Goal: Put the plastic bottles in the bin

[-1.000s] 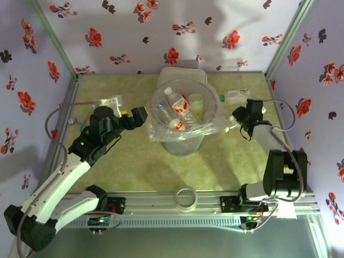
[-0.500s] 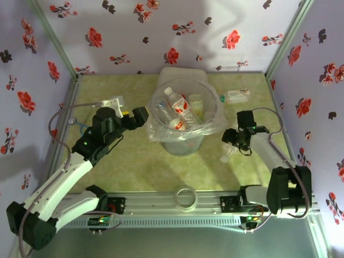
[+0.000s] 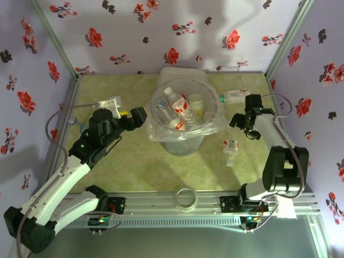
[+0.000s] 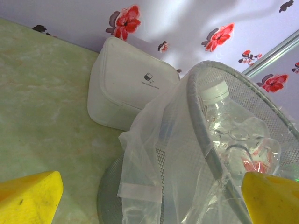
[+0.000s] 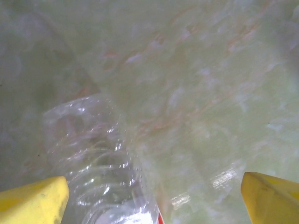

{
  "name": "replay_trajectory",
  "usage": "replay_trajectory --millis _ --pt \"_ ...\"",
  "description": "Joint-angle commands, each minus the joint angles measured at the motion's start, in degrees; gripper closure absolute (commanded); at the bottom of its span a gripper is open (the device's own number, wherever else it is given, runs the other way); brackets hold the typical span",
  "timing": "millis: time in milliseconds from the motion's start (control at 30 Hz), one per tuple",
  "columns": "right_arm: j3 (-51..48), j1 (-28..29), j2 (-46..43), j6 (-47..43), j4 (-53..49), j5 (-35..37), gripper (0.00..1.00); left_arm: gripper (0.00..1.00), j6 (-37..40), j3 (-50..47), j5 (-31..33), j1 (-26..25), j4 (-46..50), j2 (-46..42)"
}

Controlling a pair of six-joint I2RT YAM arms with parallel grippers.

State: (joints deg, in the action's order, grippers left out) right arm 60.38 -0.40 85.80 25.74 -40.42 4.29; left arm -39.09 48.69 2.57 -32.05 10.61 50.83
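One bottle (image 3: 230, 148) on open table (image 3: 134, 161), maybe red-labelled | right fingers (image 5: 268, 198) apart

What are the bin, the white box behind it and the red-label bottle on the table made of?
The bin looks like fine grey mesh, metal or plastic; tiny holes show. Its bag is thin, crinkly clear film. The white box seems matte plastic, with rounded corners. The bottle is clear, shiny plastic, ribbed and glinting.
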Motion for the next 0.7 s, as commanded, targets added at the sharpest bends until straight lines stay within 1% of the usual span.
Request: replay_trajectory --millis 0,33,100,300,400,500,600,667 --pt "4.7 3.7 2.3 -0.4 -2.4 0.5 0.04 0.01 0.0 0.3 0.8 0.4 0.8 -0.9" --pt "5.4 4.8 2.9 -1.1 -2.0 1.0 0.03 0.01 -0.1 0.1 0.8 0.4 0.7 -1.0" --pt "6.3 5.3 4.6 -1.2 -1.4 0.1 0.01 0.01 -0.4 -0.1 0.8 0.4 0.2 -1.0" --pt "8.0 5.3 9.9 -2.2 -0.6 -1.9 0.02 0.01 0.4 -0.1 1.1 0.6 1.3 -0.9" --pt "8.9 5.3 12.5 -2.6 -0.8 -2.3 0.06 0.01 0.7 0.4 1.2 0.7 1.9 -0.7" --pt "9.2 5.3 14.4 -2.8 -0.4 -3.2 0.12 0.01 0.7 0.5 1.2 0.7 1.9 -0.6" --pt "9.4 5.3 15.0 -2.8 -0.4 -3.6 0.20 0.01 0.7 0.5 1.1 0.8 2.1 -0.5" --pt "9.4 5.3 14.2 -2.8 -0.8 -2.7 0.28 0.01 0.8 0.7 1.1 0.8 2.5 -0.6"
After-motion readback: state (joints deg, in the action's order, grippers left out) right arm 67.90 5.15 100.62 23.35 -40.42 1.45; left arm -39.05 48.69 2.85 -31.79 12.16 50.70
